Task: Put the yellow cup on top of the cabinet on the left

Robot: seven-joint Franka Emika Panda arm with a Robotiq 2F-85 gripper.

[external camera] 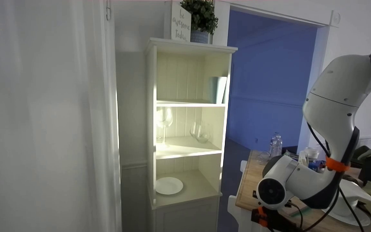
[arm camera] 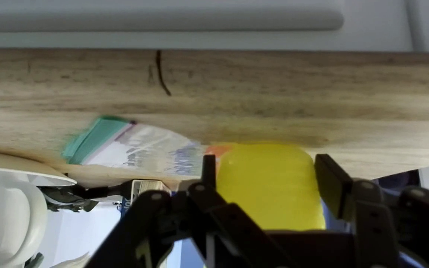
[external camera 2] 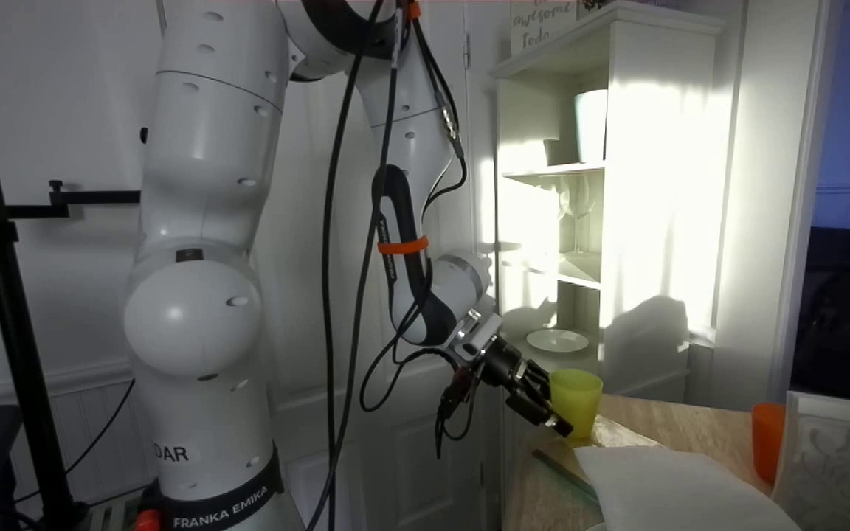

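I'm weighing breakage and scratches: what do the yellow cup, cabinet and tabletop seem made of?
Yellow cup: probably smooth plastic, evenly coloured and seemingly faintly translucent.
Cabinet: likely painted wood or board, smooth white; its grooved back resembles panelling.
Tabletop: wood or wood-look laminate, fairly low sheen; grain streaks show.

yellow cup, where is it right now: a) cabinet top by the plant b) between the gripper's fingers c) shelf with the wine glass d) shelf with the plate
b, since the wrist view shows the yellow cup with a finger of the gripper on each side of it.
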